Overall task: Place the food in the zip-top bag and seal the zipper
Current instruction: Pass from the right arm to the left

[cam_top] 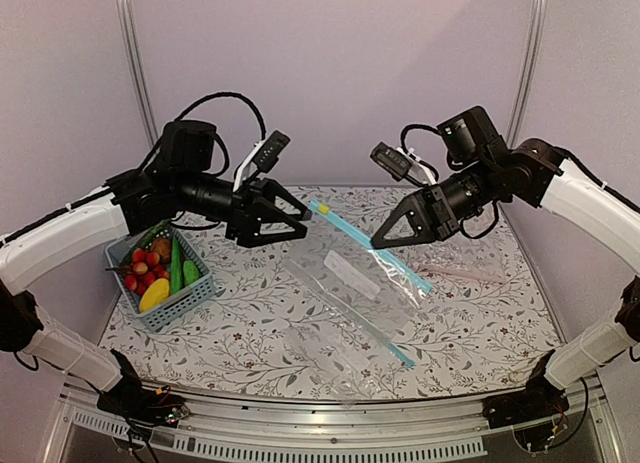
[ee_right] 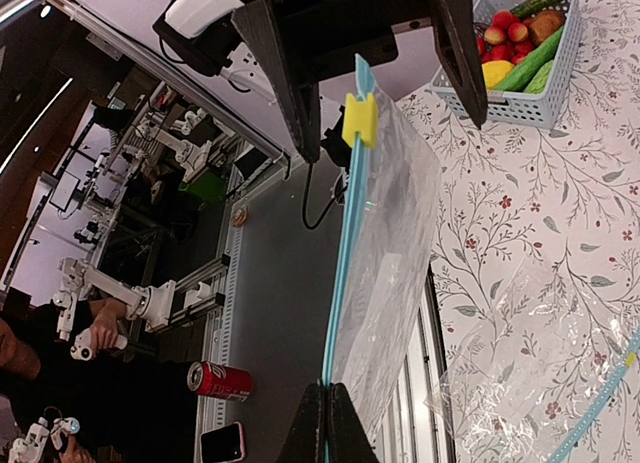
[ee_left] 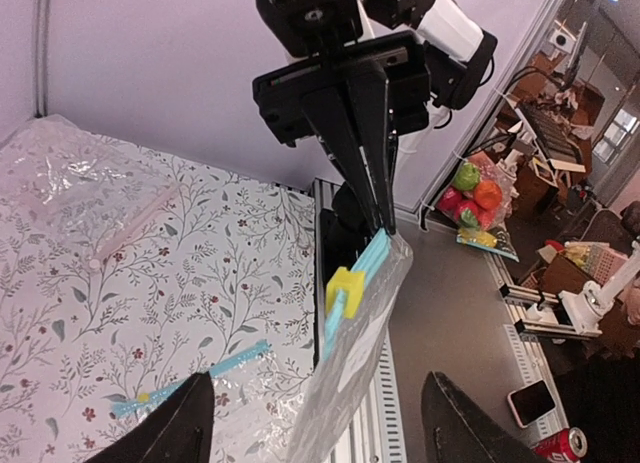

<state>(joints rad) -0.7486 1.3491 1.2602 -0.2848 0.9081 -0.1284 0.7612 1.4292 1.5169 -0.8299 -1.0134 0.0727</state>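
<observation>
The zip-top bag [cam_top: 350, 273] hangs in the air over the middle of the table. My right gripper [cam_top: 375, 245] [ee_right: 327, 388] is shut on its light-blue zipper [cam_top: 345, 228] [ee_right: 340, 283]. A yellow slider [cam_top: 322, 209] [ee_left: 345, 290] sits at the strip's far end. My left gripper [cam_top: 305, 215] [ee_left: 320, 433] is open, with a finger on either side of that end and neither touching it. The food lies in the basket [cam_top: 170, 313]: a yellow piece [cam_top: 153, 295] [ee_right: 497, 73] and a light-green piece [cam_top: 190, 273] [ee_right: 543, 78].
The basket at the left also holds red berries [cam_top: 140, 268] and a long dark-green vegetable [cam_top: 176, 265]. Another clear bag [cam_top: 340, 353] with a blue strip [cam_top: 400, 355] lies flat near the front. A pink-strip bag [cam_top: 470, 273] lies at the right.
</observation>
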